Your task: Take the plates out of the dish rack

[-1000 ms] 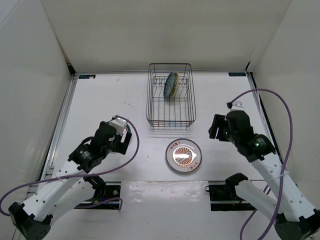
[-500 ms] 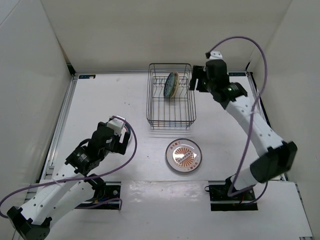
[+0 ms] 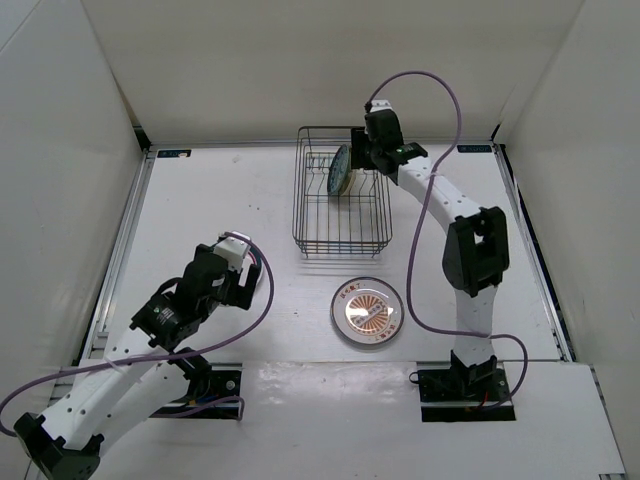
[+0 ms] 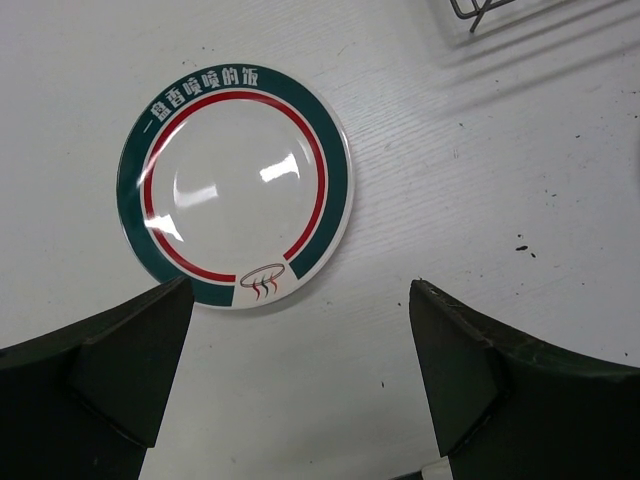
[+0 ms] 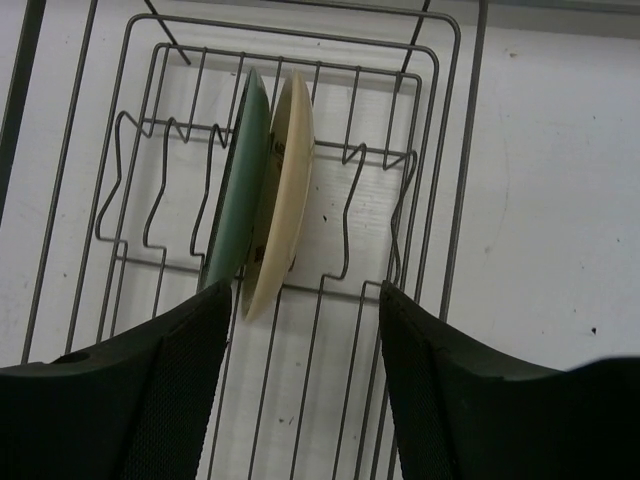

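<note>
The right gripper (image 5: 305, 325) is hanging partly open, fingers closing, directly above two plates that are standing on edge in the dish rack (image 3: 340, 215). A teal-green plate (image 5: 238, 190) is touching a cream plate (image 5: 284, 190), and both are leaning between the prongs at the rack's far end. The left gripper (image 4: 300, 340) is hovering released, jaws wide apart, over a green-rimmed plate (image 4: 235, 185) that is lying flat on the table (image 4: 500, 180). A sunburst plate (image 3: 368, 310) is lying flat near the rack's near edge.

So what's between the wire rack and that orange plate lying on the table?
Nothing; the top view shows only bare table between dish rack and orange plate.
</note>
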Controlling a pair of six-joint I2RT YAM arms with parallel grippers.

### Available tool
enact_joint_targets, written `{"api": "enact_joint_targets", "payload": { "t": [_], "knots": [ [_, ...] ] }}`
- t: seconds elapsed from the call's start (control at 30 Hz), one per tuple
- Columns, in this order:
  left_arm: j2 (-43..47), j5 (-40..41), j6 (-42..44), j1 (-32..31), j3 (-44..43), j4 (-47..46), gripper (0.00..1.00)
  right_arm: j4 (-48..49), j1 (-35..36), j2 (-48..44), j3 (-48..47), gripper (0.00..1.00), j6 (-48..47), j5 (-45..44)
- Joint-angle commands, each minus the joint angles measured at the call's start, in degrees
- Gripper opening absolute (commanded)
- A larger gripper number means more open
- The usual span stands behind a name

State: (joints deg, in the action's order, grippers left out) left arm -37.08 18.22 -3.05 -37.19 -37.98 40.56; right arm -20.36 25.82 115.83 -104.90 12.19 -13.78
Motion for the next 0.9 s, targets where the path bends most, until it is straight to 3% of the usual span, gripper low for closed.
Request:
{"api": "enact_joint_targets", "payload": {
  "t": [0.0, 0.53, 0.87],
  "knots": [
    [0.1, 0.5, -0.3, 0.3, -0.2, 0.5, 0.99, 4.4, -0.2, 1.9, -6.2, 0.64, -1.6, -1.4],
    [-0.5, 2.3, 0.1, 0.3, 0.1, 0.8, 0.99, 6.5, -0.4, 11.3, -10.5, 0.46, -0.7, -3.4],
    [-0.4, 2.4, 0.1, 0.3, 0.0, 0.8, 0.99, 6.0, 0.0, 15.0, -14.9, 0.16, -1.0, -5.9]
  ]
}}
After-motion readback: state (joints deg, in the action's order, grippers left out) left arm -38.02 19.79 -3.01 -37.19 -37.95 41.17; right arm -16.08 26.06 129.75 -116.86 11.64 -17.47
